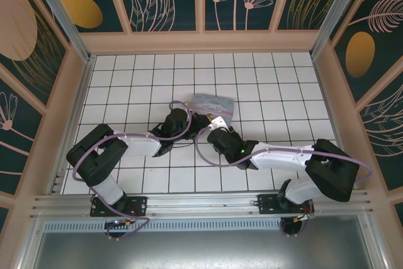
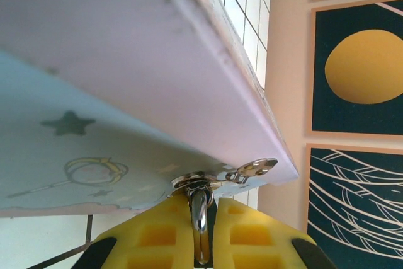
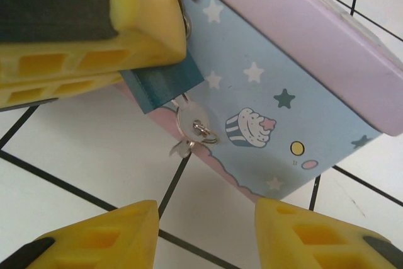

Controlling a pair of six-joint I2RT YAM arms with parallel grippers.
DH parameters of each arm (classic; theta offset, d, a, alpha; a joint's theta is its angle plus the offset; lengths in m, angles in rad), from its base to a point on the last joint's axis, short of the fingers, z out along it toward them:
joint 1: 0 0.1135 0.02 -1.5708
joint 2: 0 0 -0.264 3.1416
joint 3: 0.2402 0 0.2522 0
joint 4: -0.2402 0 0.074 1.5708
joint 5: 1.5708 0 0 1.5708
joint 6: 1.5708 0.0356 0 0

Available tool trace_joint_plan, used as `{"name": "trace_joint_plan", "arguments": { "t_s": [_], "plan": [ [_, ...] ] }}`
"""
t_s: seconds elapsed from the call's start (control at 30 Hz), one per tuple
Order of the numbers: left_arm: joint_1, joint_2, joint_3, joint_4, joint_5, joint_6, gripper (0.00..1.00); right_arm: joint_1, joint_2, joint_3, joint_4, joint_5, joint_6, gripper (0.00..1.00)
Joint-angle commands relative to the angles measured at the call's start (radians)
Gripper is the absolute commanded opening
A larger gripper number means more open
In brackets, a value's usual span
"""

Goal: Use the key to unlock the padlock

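Tiled table [image 1: 126, 80]: hard and slick under everything; likely to let the box skid away under any sideways shove.
Tin box [image 3: 296, 74]: the largest hazard. Joined to the lock through its hasp and lying at 2 o'clock from the padlock in the right wrist view. Liable to swing or drag with a twist, pulling the keyhole off line. Also crowding any approach from 3 o'clock. Cannot tell whether resting flat.
Left claw [image 2: 203, 234]: pressed together on the padlock, pinching the shackle [image 2: 199, 212] from 6 o'clock. Thin round steel, so prone to turning between the pads under torque.
Right claw [image 3: 204, 231]: spread and holding nothing, at 6 o'clock below the key. Closing off-centre likely to knock the key aside rather than catch it.
Padlock [image 3: 160, 86]: teal body poking out from under the left claw at 10 o'clock of the right wrist view, tight against the box face, with little room around it.
Hasp [image 2: 252, 169]: silvery, at the box's edge, seemingly threaded by the shackle; a snag point on release.
Key [image 3: 191, 118]: at 5 o'clock off the padlock's lower corner, apparently seated in the keyhole. Small head, easy to miss, bend or dislodge.
Key ring [image 3: 204, 135]: dangling just below the head; apt to slip between pad and key, spoiling the grip.
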Motion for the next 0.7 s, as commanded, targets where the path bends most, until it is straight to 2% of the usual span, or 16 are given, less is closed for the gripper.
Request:
{"name": "trace_joint_plan", "arguments": {
  "t_s": [0.0, 0.33, 0.67],
  "plan": [
    [0.006, -0.039, 0.016, 0.016, 0.028, 0.032, 0.0, 0.007, 0.026, 0.028, 0.051, 0.059, -0.026, 0.45],
    [0.008, -0.037, 0.007, 0.022, 0.04, 0.032, 0.0, -0.024, 0.052, 0.061, 0.08, 0.085, -0.047, 0.44],
    [0.008, -0.043, -0.001, 0.028, 0.048, 0.027, 0.0, -0.093, 0.072, 0.071, 0.104, 0.034, -0.072, 0.41]
  ]
}}
